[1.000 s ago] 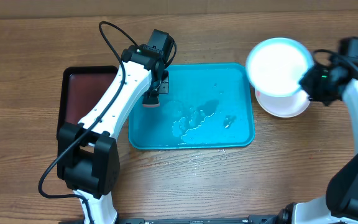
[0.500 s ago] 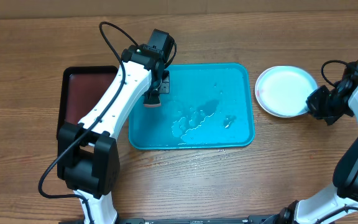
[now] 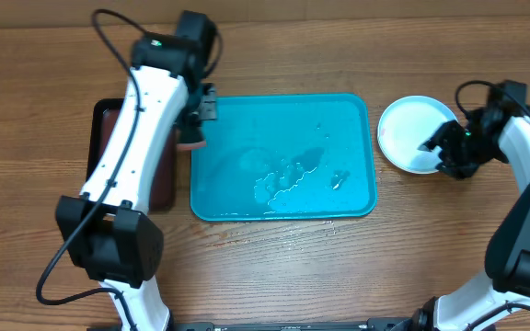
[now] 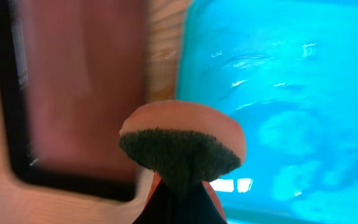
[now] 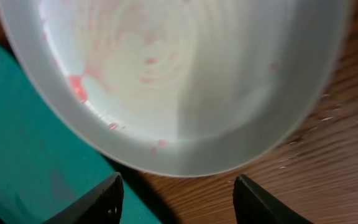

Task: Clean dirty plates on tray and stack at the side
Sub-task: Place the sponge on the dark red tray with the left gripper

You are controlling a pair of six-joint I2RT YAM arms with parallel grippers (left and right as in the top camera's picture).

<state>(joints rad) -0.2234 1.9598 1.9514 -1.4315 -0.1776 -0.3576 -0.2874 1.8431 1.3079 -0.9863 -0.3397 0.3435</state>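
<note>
- One tray [image 3: 283, 97]; one black tray [image 3: 107, 138], partly hidden.
- Of the plates [image 3: 410, 133], only the top one is countable.
- Jaws: left gripper [image 4: 179, 202] pinching one sponge [image 4: 182, 146]; right gripper [image 5: 176, 199] spread.

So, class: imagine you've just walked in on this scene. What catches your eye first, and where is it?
The bright turquoise tray sits in the middle, wet and bare of plates. Right of it a white plate lies on the table, red smears in it, the right gripper open at its edge. The left gripper is shut on a sponge at the tray's left edge, next to a black tray.
</note>
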